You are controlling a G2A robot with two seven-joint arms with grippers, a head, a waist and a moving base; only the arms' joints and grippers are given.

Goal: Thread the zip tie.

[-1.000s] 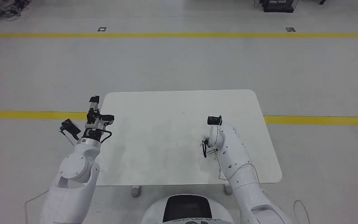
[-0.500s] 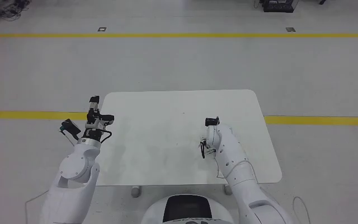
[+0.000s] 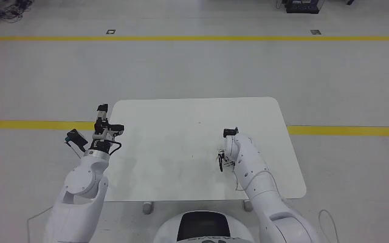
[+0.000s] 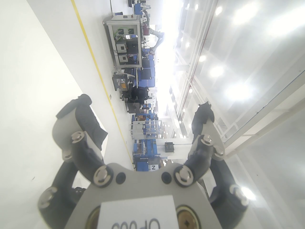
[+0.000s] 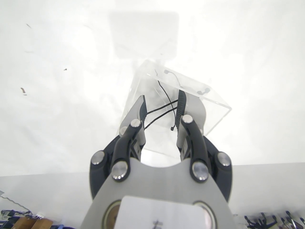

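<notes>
Right arm (image 3: 249,170) lowered slightly, settling for the pick; left arm (image 3: 85,176) unmoved. Table (image 3: 182,115): under right gripper (image 5: 162,96). Box (image 5: 212,117): clear, at its parted jaws. Left gripper (image 4: 143,103): parted, empty, well apart. Zip ties (image 5: 169,103): black, in box, between right jaws, ungripped

Bench (image 3: 182,121): clear box (image 5: 214,117) stands on it, right of centre, in the half nearer the robot. Zip ties (image 5: 162,107) lie crossed at the box; whether inside it or on its top, cannot tell. Right gripper (image 5: 162,95) is over the box, one finger on either side of the crossed ties, apart from each other. Left gripper (image 4: 144,103) is at the bench's left edge, well apart from the box, pointing away from the robot.
</notes>
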